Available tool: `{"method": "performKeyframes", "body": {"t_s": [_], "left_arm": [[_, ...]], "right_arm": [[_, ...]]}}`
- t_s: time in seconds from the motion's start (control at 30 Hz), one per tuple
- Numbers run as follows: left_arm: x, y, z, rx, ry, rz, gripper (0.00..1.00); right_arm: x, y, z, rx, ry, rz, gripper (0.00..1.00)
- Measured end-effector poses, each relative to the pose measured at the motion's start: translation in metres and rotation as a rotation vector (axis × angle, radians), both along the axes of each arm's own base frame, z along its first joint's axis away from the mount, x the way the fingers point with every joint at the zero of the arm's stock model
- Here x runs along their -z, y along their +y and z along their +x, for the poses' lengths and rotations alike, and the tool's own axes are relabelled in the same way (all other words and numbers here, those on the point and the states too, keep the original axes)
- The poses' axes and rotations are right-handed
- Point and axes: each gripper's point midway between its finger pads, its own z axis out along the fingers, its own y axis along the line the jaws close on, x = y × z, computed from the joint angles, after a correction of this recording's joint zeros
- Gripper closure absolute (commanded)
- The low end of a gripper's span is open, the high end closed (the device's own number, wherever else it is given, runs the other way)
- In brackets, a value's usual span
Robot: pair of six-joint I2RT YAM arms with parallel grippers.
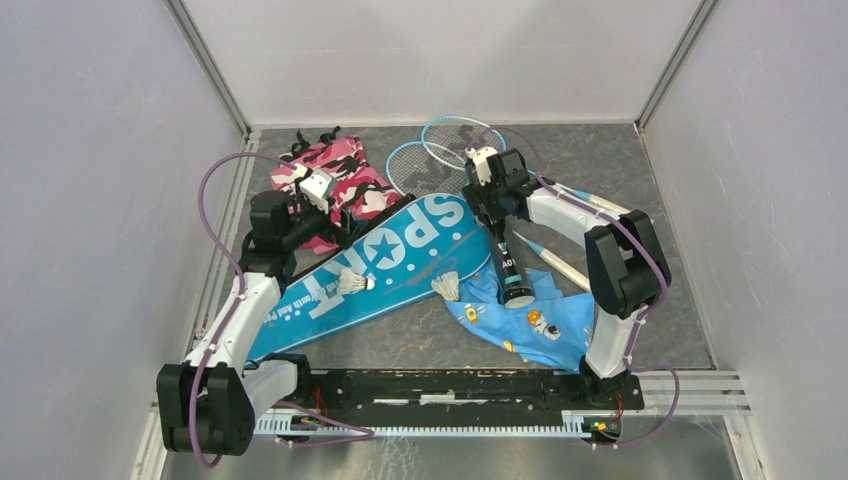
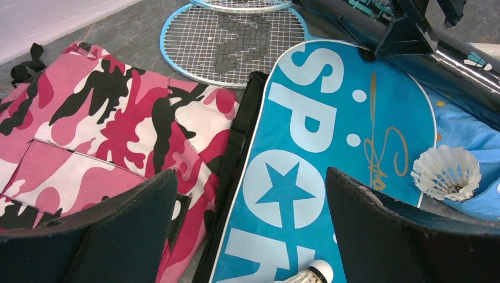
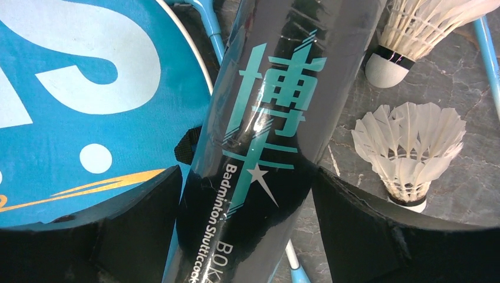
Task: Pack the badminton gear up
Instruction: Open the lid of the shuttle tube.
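The blue "SPORT" cover [image 1: 385, 268] lies slantwise mid-table, with two white shuttlecocks [image 1: 352, 282] [image 1: 446, 286] on it. My right gripper [image 1: 491, 205] is shut on the black tube [image 1: 510, 262]; in the right wrist view its fingers [image 3: 377, 224] press both sides of the tube [image 3: 265, 118]. Two more shuttlecocks [image 3: 413, 150] [image 3: 413, 29] lie beside it. Two light-blue racquets [image 1: 432, 163] [image 1: 462, 133] lie at the back. My left gripper [image 1: 328, 195] is open and empty above the cover's edge [image 2: 318, 135], next to the pink bag.
The pink camouflage bag [image 1: 330, 180] lies at the back left, touching the cover. The blue cartoon-print cloth [image 1: 535, 322] lies at the front right under the tube's end. Racquet handles [image 1: 562, 263] run under my right arm. Walls enclose the table.
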Motion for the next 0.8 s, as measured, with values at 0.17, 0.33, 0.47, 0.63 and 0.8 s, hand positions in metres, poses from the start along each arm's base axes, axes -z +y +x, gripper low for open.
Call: {"method": "performKeyframes", "body": {"t_s": [0.17,0.33,0.47,0.63,0.8], "left_arm": [[0.0,-0.002,-0.001,0.008,-0.001,-0.001,0.0],[-0.001,-0.003,-0.001,0.01,-0.003,-0.002,0.0],[-0.001,-0.003,-0.001,0.012,-0.006,-0.002,0.0],[-0.001,-0.003,-0.001,0.013,-0.007,-0.002,0.0],[-0.001,-0.003,-0.001,0.013,-0.007,-0.002,0.0]], "right_arm": [[0.002,-0.003,-0.001,0.005,0.012,-0.003,0.17],[0.004,-0.008,-0.001,0.015,0.025,0.0,0.15],[0.004,-0.011,-0.001,0.019,0.035,-0.001,0.14],[0.008,-0.01,-0.001,0.013,0.053,0.005,0.13],[0.011,-0.009,-0.002,0.007,0.072,0.007,0.11]]}}
